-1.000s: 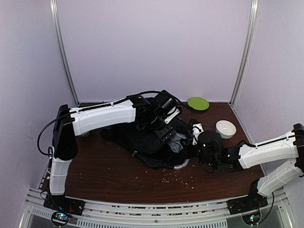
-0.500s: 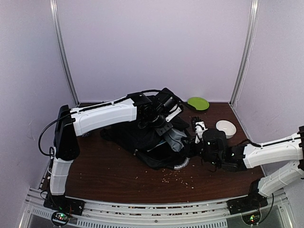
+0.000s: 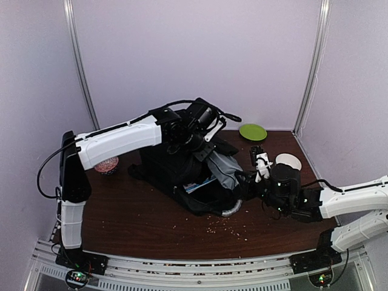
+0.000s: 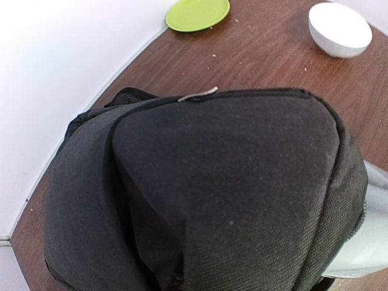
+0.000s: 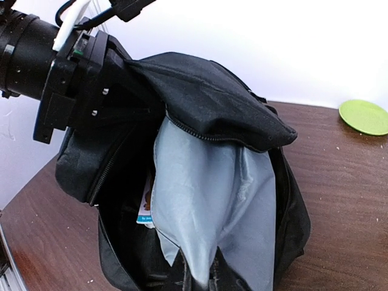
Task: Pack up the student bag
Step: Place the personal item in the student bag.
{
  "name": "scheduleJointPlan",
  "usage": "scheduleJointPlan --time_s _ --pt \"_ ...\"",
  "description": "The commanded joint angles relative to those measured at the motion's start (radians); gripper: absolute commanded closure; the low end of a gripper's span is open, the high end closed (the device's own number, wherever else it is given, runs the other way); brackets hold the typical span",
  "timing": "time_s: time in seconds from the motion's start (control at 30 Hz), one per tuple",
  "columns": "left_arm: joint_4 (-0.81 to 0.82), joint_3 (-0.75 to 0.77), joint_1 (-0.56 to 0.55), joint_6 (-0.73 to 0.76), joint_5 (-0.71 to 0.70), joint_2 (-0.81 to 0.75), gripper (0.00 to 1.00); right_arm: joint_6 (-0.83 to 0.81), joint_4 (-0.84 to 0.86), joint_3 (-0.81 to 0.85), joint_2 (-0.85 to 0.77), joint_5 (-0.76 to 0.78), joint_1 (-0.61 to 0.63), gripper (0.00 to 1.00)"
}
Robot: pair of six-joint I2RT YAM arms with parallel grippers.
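Observation:
The student bag (image 3: 173, 170) is a big black backpack lying mid-table, its mouth facing right. My left gripper (image 3: 199, 142) is shut on the bag's top flap (image 5: 206, 97) and holds it raised. In the left wrist view black fabric (image 4: 230, 182) hides the fingers. My right gripper (image 3: 244, 180) is shut on the bag's pale grey lining (image 5: 212, 194), which is drawn out of the mouth toward the right. In the right wrist view the lining is pinched between the fingertips (image 5: 209, 282) at the bottom edge. A printed booklet (image 5: 145, 206) with a blue strip shows inside the bag.
A green plate (image 3: 253, 131) lies at the back right, with a white bowl (image 3: 288, 162) nearer the right arm. A red-and-white cup (image 3: 107, 165) stands by the left arm's upright. Crumbs (image 3: 227, 225) are scattered in front of the bag, and a shiny round rim (image 3: 231, 211) pokes from under it.
My left gripper shut on the bag's top flap and lifted it up and back. The right gripper drew the grey lining up, so the mouth gapes wider.

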Motion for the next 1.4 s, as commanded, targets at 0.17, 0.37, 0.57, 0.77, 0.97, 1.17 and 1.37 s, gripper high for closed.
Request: scheduleJointPlan --time_s 0.17,0.37,0.57,0.77,0.97,1.17,1.37 --pt "0.194 0.006 -0.008 -0.096 0.194 -0.167 1.0 -0.12 0.409 0.041 0.161 0.106 -0.005 1.0" --pt "0.2 0.003 -0.008 -0.108 0.266 -0.187 1.0 -0.174 0.645 0.096 0.374 0.156 -0.021 1.0" --pt "0.208 -0.013 -0.008 -0.114 0.308 -0.196 1.0 -0.212 0.782 0.191 0.537 0.216 -0.045 1.0" --pt "0.225 -0.044 -0.008 -0.114 0.327 -0.211 1.0 -0.193 0.715 0.281 0.63 0.209 -0.103 1.0" --pt "0.248 -0.066 -0.007 -0.118 0.317 -0.197 1.0 -0.157 0.575 0.243 0.629 0.233 -0.125 0.83" --pt "0.258 -0.066 0.011 -0.163 0.307 -0.157 1.0 -0.105 0.522 0.093 0.452 0.107 -0.106 0.37" --pt "0.25 -0.06 0.018 -0.185 0.309 -0.143 0.51 -0.067 0.351 0.026 0.236 -0.011 -0.051 0.23"
